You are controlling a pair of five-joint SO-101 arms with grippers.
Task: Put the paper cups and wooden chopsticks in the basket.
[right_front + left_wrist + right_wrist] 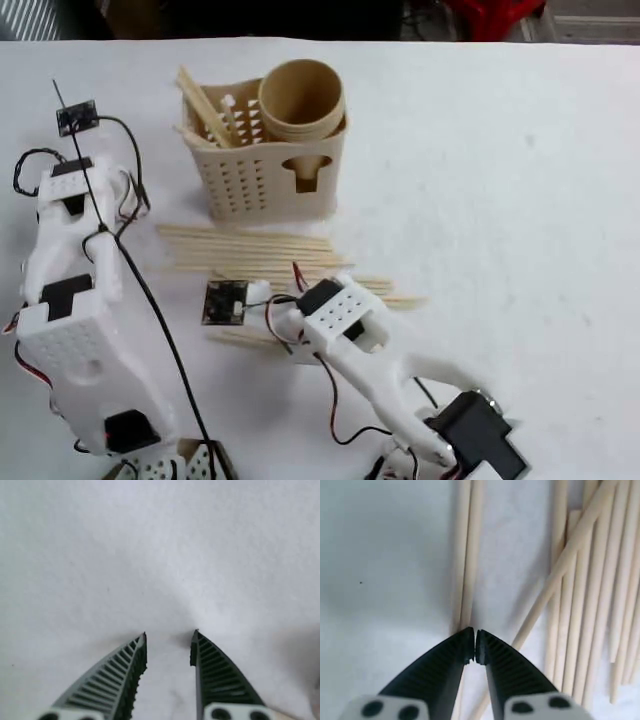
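- The basket (265, 185) stands upright at the far middle of the table. Its open top is easy for me to drop things into.
- The paper cups (302, 95) sit nested in its right half, mouths up. That part of the job looks done to me.
- A few standing chopsticks (205, 110) lean in the basket's left half, with their ends poking above the rim.
- The loose chopsticks (250, 250) lie flat in a rough row just near of the basket, running left to right. I judge they are what is left to move.
- My right gripper (475, 647) is low at the near side of that row. Its jaws are clenched tip to tip right over two sticks (467, 555) lying side by side. That is how I would pinch something thin off a flat top, but I cannot tell whether a stick is actually caught.
- My left gripper (168, 645) is released, jaws spread and holding nothing. It hangs over bare table on the left, well apart from the sticks and likely out of the way.
- The table (500, 200) is white and matte. The sticks lie flush on it, so I expect them to be hard to get under.
- Beyond the far edge the room is dark, with a red object (495, 12) at the far right.
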